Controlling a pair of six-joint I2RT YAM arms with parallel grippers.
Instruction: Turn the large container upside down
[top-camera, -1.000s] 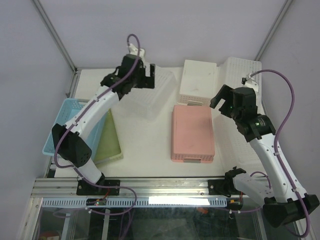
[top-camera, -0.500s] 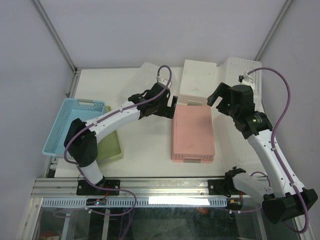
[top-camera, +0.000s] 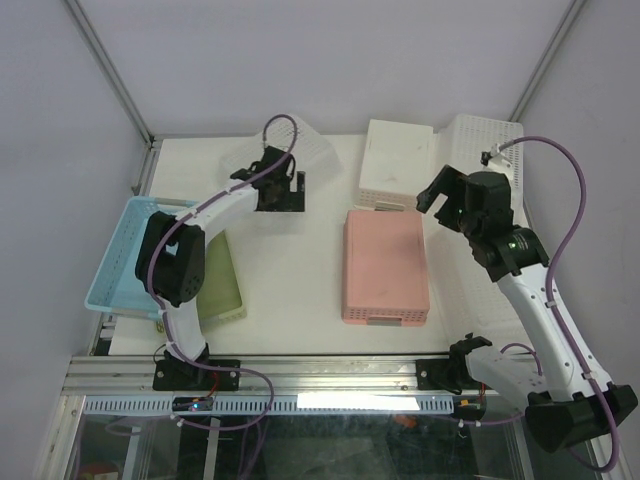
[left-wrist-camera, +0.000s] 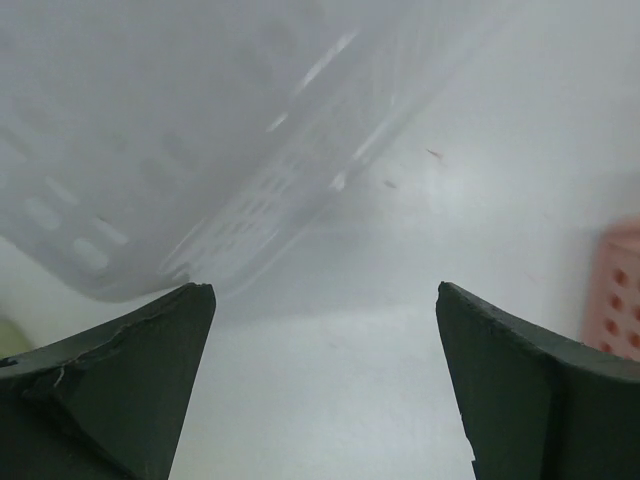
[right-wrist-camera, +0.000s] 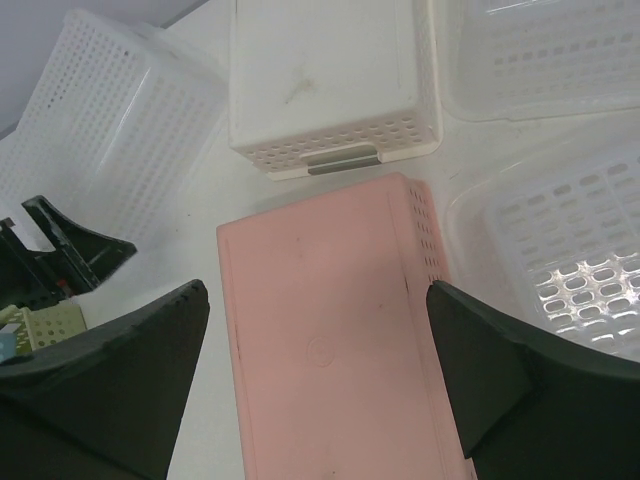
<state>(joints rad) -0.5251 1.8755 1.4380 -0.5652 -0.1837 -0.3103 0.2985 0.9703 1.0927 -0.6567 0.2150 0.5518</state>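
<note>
The large container (top-camera: 318, 150), a translucent white perforated tub, sits in the upper middle of the overhead view, at the far edge of the surface (top-camera: 290, 290). In the right wrist view it fills the upper left corner (right-wrist-camera: 110, 140) and turns a broad face of small holes toward the camera. In the left wrist view it is a blurred pale mass in the upper left (left-wrist-camera: 150, 130). I cannot tell whether it lies flat or tilted.

The left claw (top-camera: 283, 198) hangs just below the tub in the overhead view. Its jaws stand wide (left-wrist-camera: 320, 295) with only bare surface between them, and it holds nothing. The tub's lower edge lies close above the fingertips in that wrist view, but I cannot tell whether they touch.

The right claw (top-camera: 440, 205) hovers in the right half of the overhead view, above the upper right corner of the pink container (top-camera: 385, 265). It is spread wide (right-wrist-camera: 318, 290) and empty.

The pink container lies bottom-up in the middle of the surface, its smooth base showing. Just above it in the frame is a white box (top-camera: 398, 165), also bottom-up, with a row of holes along its side. A clear slotted basket (right-wrist-camera: 560, 240) lies to the right of the pink container, and another clear basket (right-wrist-camera: 540, 50) fills the upper right corner.

At the left edge of the overhead view a blue basket (top-camera: 165, 205) stands beside a pale green tray (top-camera: 225, 285), both close to the tub
</note>
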